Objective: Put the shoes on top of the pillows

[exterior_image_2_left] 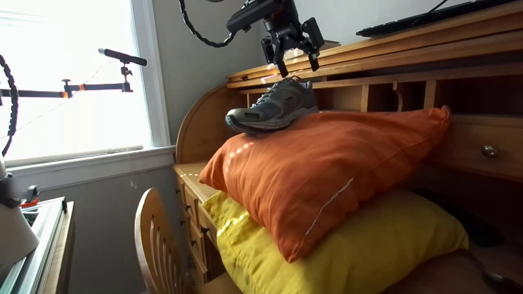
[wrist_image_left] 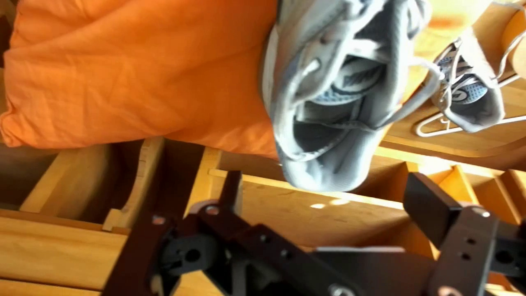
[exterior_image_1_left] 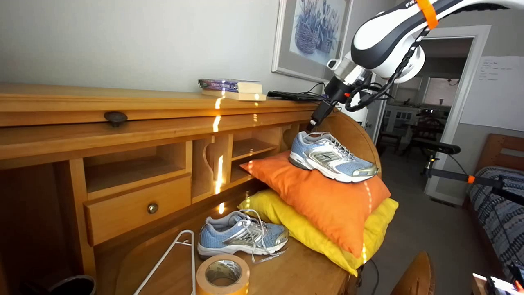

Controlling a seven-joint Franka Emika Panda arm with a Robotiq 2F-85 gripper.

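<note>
Jaws: released, spread well apart, with only air between them
Gripper: just above the heel of the upper shoe; in the wrist view the fingers stand clear of it
Upper shoe: sole down on the orange pillow, below the jaws, toe pointing away from them
Yellow pillow: farther below the jaws, under the orange one
Lower shoe: well below the jaws and off to the side, upright on the desk; whether it touches the yellow pillow cannot be told
Tape roll and white hanger: near the lower shoe, well below the jaws
Keyboard: on the desk's top, near the jaws
Books: same level, farther from the jaws
Framed picture: on the wall, higher than the jaws
Arm: extends from above, wrist slanted, jaws pointing down at the heel
</note>
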